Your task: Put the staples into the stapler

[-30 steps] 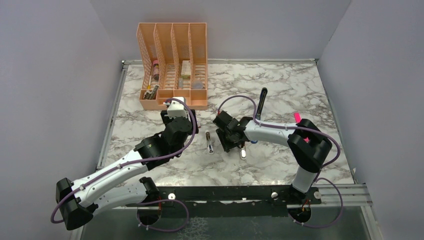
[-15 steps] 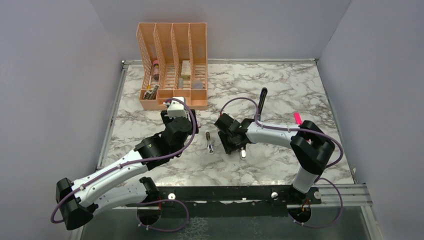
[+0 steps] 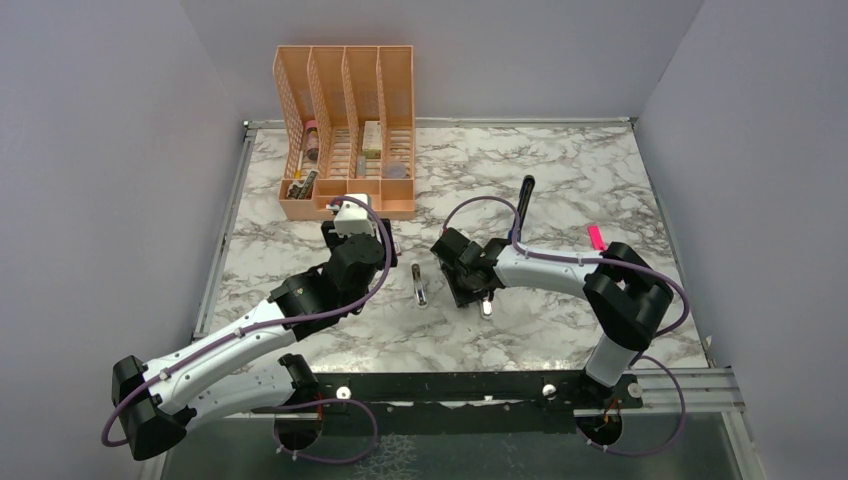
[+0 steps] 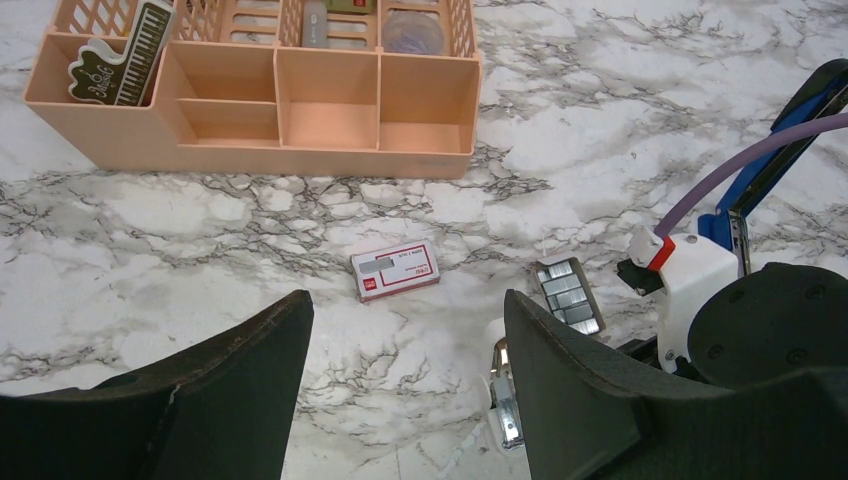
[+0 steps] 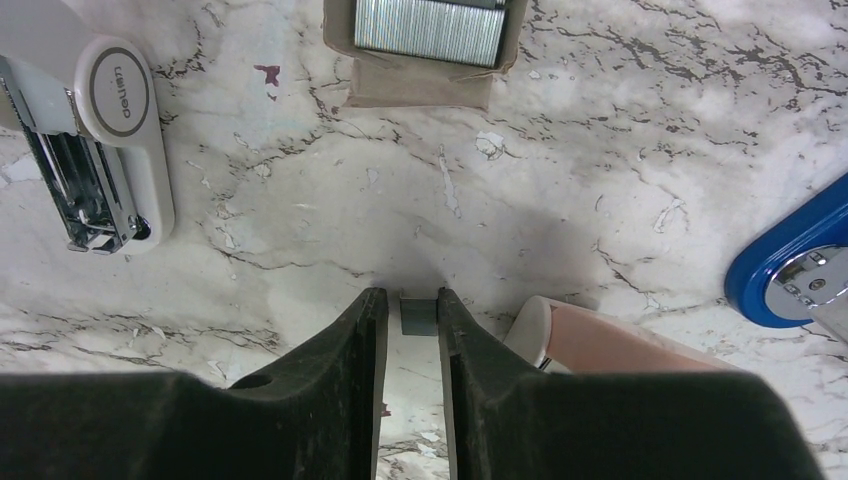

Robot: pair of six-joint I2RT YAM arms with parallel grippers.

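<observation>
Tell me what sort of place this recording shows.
Probably a robot test cell set up as a desk, not a real office: a marble-pattern table boxed in by bare lilac walls, with an orange desk organizer and a box of staples on it.

We count one white-and-red cardboard box point(image 4: 396, 270) ahead of the left end effector point(image 4: 405, 325), one brown tray of silver staples point(image 5: 430, 30) ahead of the right end effector point(image 5: 411, 300), one grey staple strip point(image 5: 419, 316) between its fingers point(image 5: 330, 380), one slim blue stapler point(image 5: 775, 262) rightward, and one white plastic stapler-like tool point(image 5: 118, 110) leftward.
</observation>
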